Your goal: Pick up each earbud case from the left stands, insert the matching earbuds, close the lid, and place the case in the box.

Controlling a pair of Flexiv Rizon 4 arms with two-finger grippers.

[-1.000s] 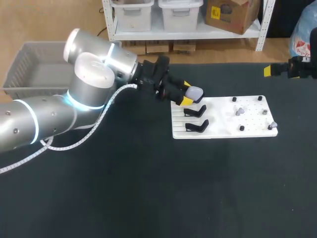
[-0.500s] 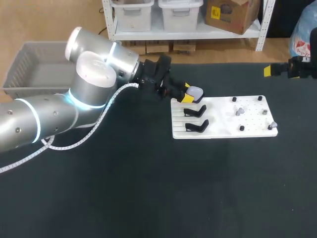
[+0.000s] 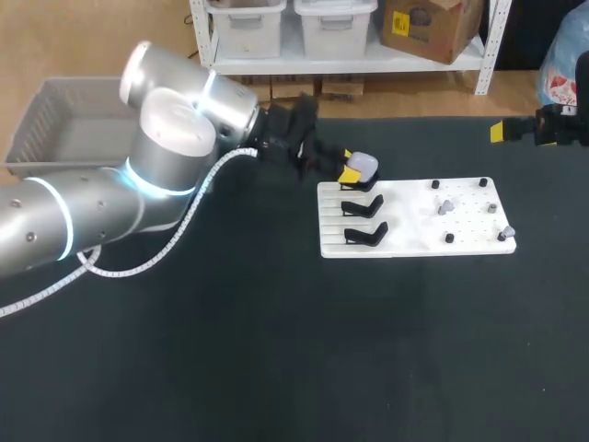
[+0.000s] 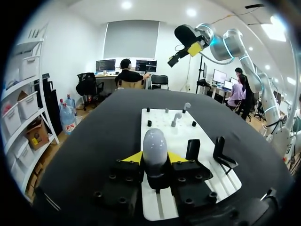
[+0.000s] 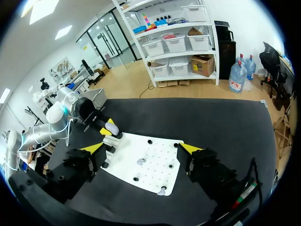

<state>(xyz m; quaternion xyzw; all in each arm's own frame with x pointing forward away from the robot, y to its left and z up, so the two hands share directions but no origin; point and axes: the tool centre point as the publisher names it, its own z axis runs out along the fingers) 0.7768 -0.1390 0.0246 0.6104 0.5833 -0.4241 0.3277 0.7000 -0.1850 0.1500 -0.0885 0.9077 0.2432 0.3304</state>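
Left tool: my left tool (image 3: 353, 171) is pinching the pale lilac oval earbud case (image 3: 363, 164), with a yellow tip pressed on either side of it (image 4: 154, 145).
Case: it's up at the far left corner of the white pegged board (image 3: 414, 228), right over the rearmost black stand (image 3: 355, 185). I can't tell whether the two touch.
Other stands: two black angled stands (image 3: 364, 204) line up nearer me.
Earbuds: small grey earbuds (image 3: 444, 207) sit on the board's right half, well apart from the case.
Right tool: my right tool (image 5: 141, 148) is spread wide, off past the board's right side.
Box: the grey plastic basket (image 3: 55, 124) is at the dark surface's (image 3: 276, 350) far left corner.
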